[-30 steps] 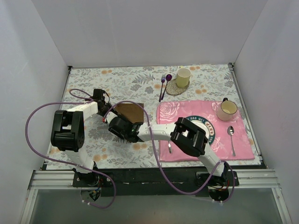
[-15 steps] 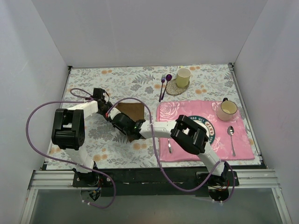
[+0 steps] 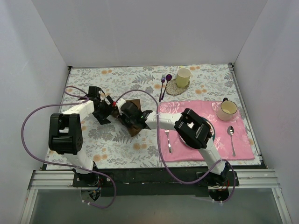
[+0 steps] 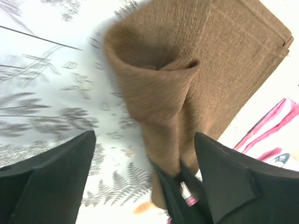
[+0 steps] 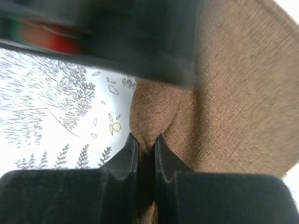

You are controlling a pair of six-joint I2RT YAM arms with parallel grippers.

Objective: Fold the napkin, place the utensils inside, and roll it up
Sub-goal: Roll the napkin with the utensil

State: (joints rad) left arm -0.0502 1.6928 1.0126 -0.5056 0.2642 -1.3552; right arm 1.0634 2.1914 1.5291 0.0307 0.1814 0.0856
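Right gripper swung farther out, clamped on the napkin, curling its edge upward; left gripper gaped empty alongside; folding seemed just underway.

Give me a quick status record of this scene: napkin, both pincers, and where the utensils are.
napkin: brown, on the table, one edge lifted into a fold
right pincer: shut on that fold
left pincer: open, facing the napkin, holding nothing
purple fork, purple spoon: side by side on the table, outside the napkin
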